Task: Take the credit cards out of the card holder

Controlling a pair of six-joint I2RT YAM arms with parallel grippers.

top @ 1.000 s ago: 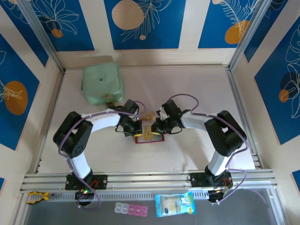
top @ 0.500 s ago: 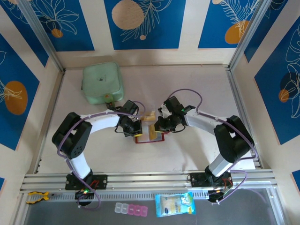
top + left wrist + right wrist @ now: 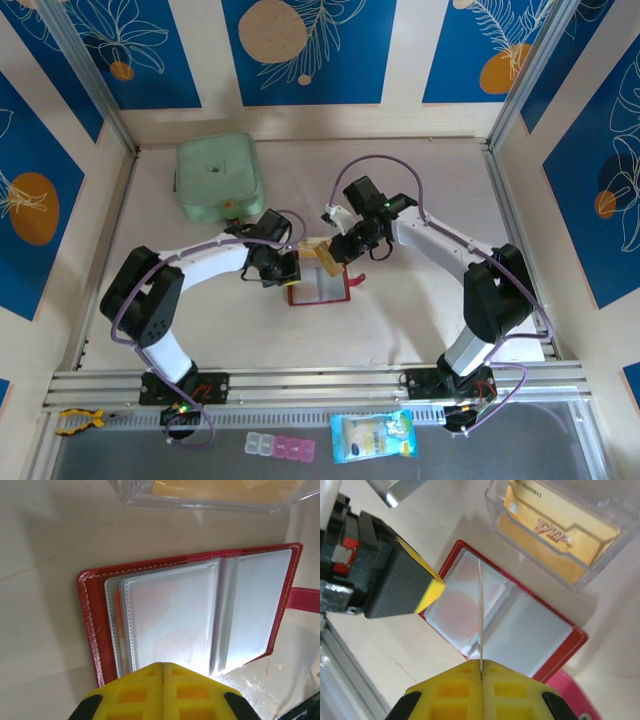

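Done – gold card (image 3: 555, 532) in clear box (image 3: 600, 510) just beyond the holder | credit card (image 3: 480, 615) pinched edge-on in right gripper (image 3: 481, 672), over open card holder (image 3: 190, 615) mid-table | left gripper (image 3: 163, 669) closed on nothing, at holder's edge | left to do – orange-edged card (image 3: 117, 617) in pocket

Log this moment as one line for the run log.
left gripper: shut, at edge of open card holder | right gripper: shut on credit card, held edge-on over holder
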